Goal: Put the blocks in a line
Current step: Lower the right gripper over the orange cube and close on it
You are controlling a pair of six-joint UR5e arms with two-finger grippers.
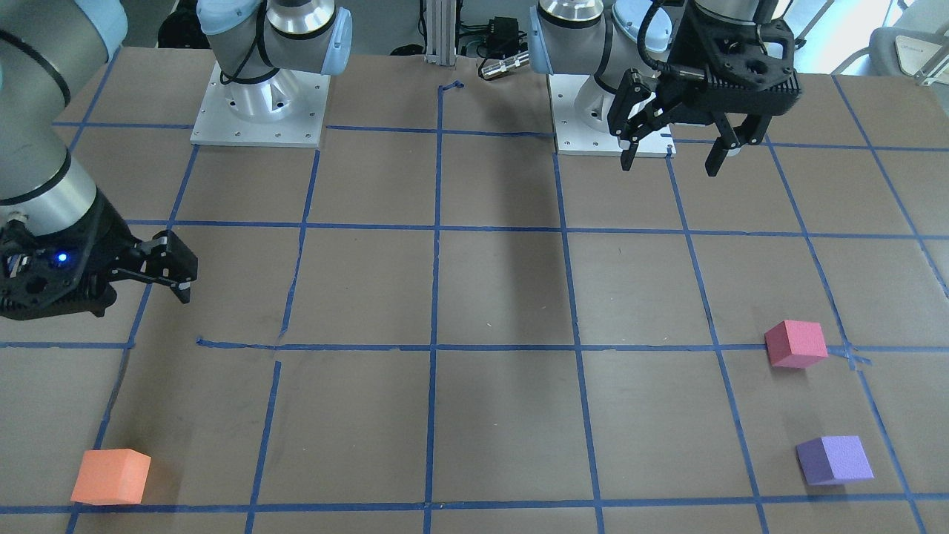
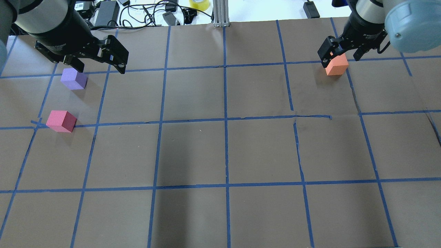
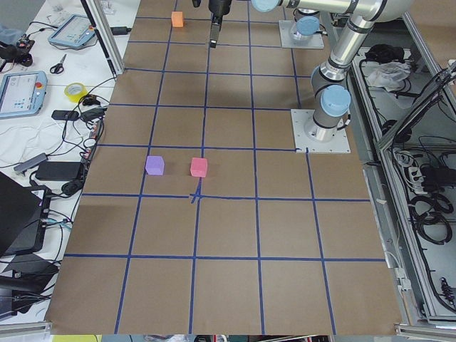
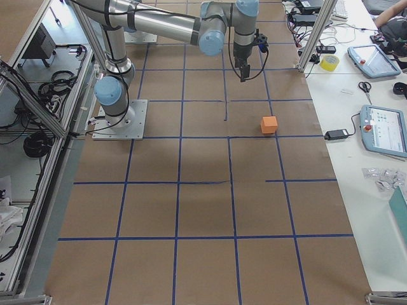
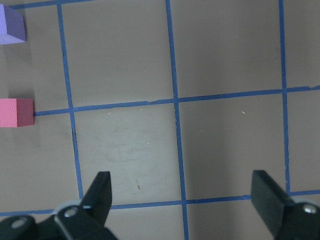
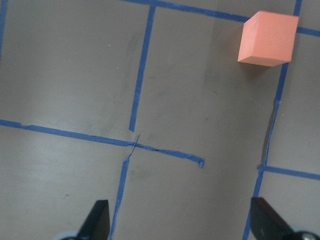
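Observation:
The orange block (image 1: 111, 477) lies alone at the table's far edge on my right side, and also shows in the overhead view (image 2: 336, 65) and the right wrist view (image 6: 268, 39). The pinkish-red block (image 1: 795, 343) and the purple block (image 1: 834, 460) lie close together, apart, on my left side (image 2: 61, 121) (image 2: 73, 79). My left gripper (image 1: 669, 165) hangs open and empty above the table, with both blocks at the left edge of its wrist view. My right gripper (image 6: 180, 220) is open and empty, raised above the table short of the orange block.
The brown table cover (image 2: 224, 151) carries a grid of blue tape lines. Both arm bases (image 1: 259, 111) (image 1: 593, 119) stand at the robot's edge. Cables, a tape roll (image 2: 199, 4) and devices lie beyond the far edge. A post (image 2: 220, 13) stands at the far middle.

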